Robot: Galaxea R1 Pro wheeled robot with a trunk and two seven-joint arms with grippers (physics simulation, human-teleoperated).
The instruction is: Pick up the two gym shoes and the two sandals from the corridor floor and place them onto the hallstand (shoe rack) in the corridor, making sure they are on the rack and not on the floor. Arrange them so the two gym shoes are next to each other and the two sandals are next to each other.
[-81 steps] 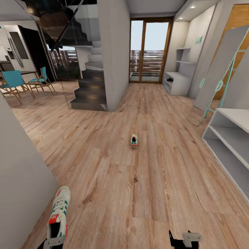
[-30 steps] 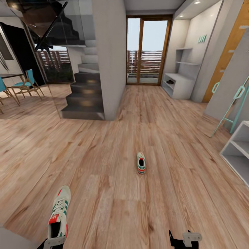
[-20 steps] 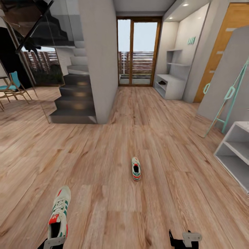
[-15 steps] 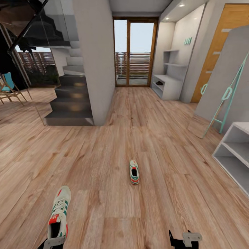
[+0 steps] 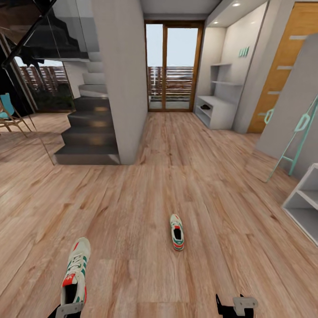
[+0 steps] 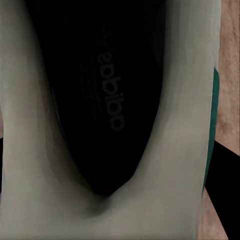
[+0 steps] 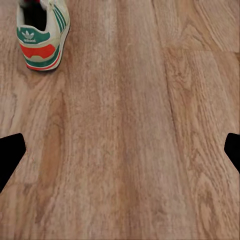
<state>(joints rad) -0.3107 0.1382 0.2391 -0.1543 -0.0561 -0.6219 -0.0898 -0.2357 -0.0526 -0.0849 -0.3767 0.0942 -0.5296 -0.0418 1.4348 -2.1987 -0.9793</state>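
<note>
My left gripper [image 5: 67, 310], at the bottom edge of the head view, is shut on one gym shoe [image 5: 75, 274], white with green stripes and a red-orange heel. The left wrist view looks into that gym shoe's dark insole [image 6: 107, 100]. The other gym shoe [image 5: 177, 232] lies on the corridor floor [image 5: 132, 212] ahead, heel toward me; the right wrist view shows this gym shoe [image 7: 42, 35] too. My right gripper [image 5: 236, 305] is open above bare planks, fingertips [image 7: 10, 155] wide apart. The hallstand [image 5: 218, 112] stands far down the corridor on the right. I cannot make out the sandals.
A small dark item [image 5: 205, 106] lies in the open compartment under the hallstand's bench top, too far to identify. A grey pillar [image 5: 121, 79] and dark stairs [image 5: 88, 137] stand on the left. On the right are a grey shelf unit [image 5: 304, 205], a leaning panel with a teal frame [image 5: 293, 128] and a wooden door [image 5: 282, 66]. Glass doors [image 5: 172, 66] close the corridor's end.
The whole view has shifted with the camera. The floor shoe now appears lower and closer, the right shelf unit farther toward the edge. The held shoe and both grippers keep their places.
</note>
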